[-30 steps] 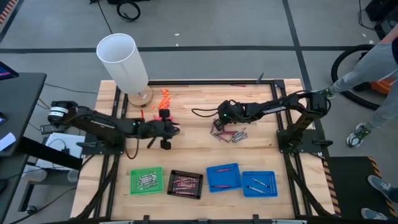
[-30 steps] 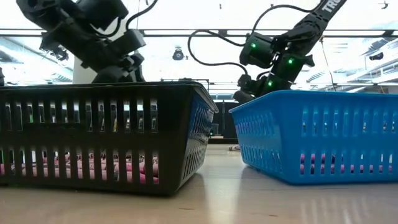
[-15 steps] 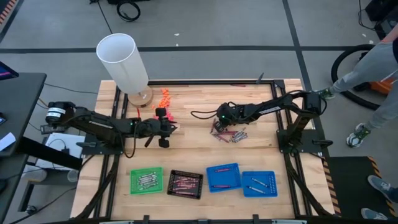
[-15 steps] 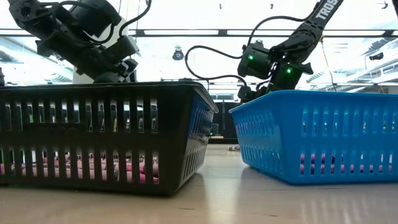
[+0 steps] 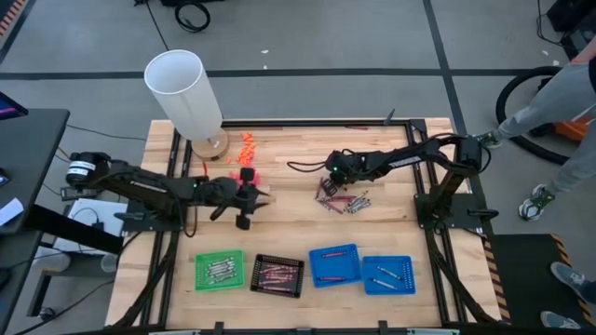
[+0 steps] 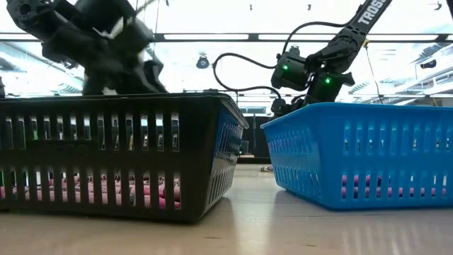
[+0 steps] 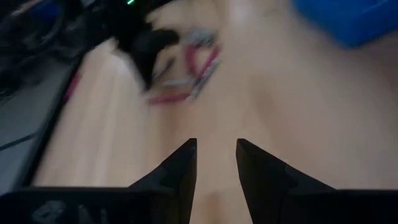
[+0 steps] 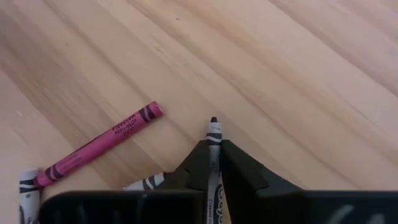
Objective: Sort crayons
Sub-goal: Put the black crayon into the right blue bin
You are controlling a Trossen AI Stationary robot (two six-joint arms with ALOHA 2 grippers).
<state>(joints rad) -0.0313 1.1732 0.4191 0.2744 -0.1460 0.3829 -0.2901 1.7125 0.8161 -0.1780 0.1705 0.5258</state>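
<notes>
Reading from left to right, you see the white cylinder (image 5: pixel 183 91) standing at the table's (image 5: pixel 289 228) far left corner, with small orange pieces (image 5: pixel 247 144) just beside its base. Your left gripper (image 5: pixel 246 199) hovers over the bare wood left of centre; its wrist view shows the fingers (image 7: pixel 181 169) parted by a narrow gap with nothing between them. Right of centre lies the loose pile of crayons (image 5: pixel 343 198), red, pink and grey. Your right gripper (image 5: pixel 329 176) sits at the pile's far edge, fingers closed onto a grey crayon (image 8: pixel 214 138) whose tip juts out past them; a pink crayon (image 8: pixel 99 145) lies apart on the wood nearby. Along the near edge stand four trays: green tray (image 5: pixel 219 271), black tray (image 5: pixel 277 274), and two blue trays (image 5: pixel 335 264) (image 5: pixel 388 274), each holding a few crayons.
</notes>
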